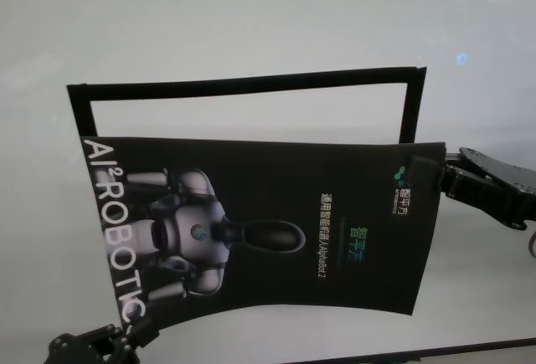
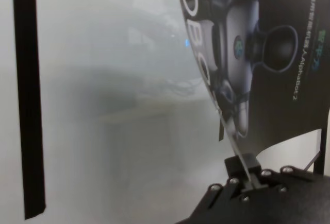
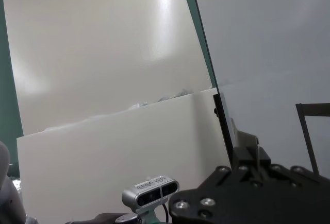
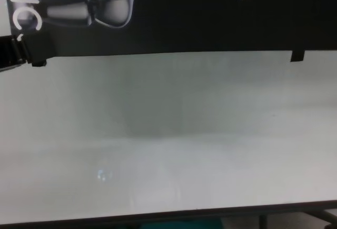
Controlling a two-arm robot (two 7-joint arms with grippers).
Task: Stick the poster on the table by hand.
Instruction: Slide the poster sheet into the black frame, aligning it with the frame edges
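Observation:
The poster [image 1: 276, 222], a black glossy sheet with a grey-white robot and white "AI² ROBOTIC" lettering, hangs bowed above the white table [image 1: 251, 12]. My left gripper [image 1: 126, 336] is shut on its near left corner, by the lettering; the left wrist view shows the fingers [image 2: 248, 166] clamped on the sheet's edge [image 2: 268, 54]. On the far right corner my right gripper [image 1: 434, 177] is shut. From the right wrist pale panels and the white table fill the view, with the gripper [image 3: 247, 151] pinching the poster's edge. In the chest view the poster [image 4: 184, 13] hangs over the table [image 4: 168, 134], left gripper [image 4: 30, 50] at its corner.
Narrow black strips [image 1: 243, 82] lie on the table as an open frame behind and under the poster; one shows in the left wrist view [image 2: 28, 95] and a corner in the right wrist view [image 3: 307, 126]. The table's dark front edge [image 4: 174, 216] runs along the near side.

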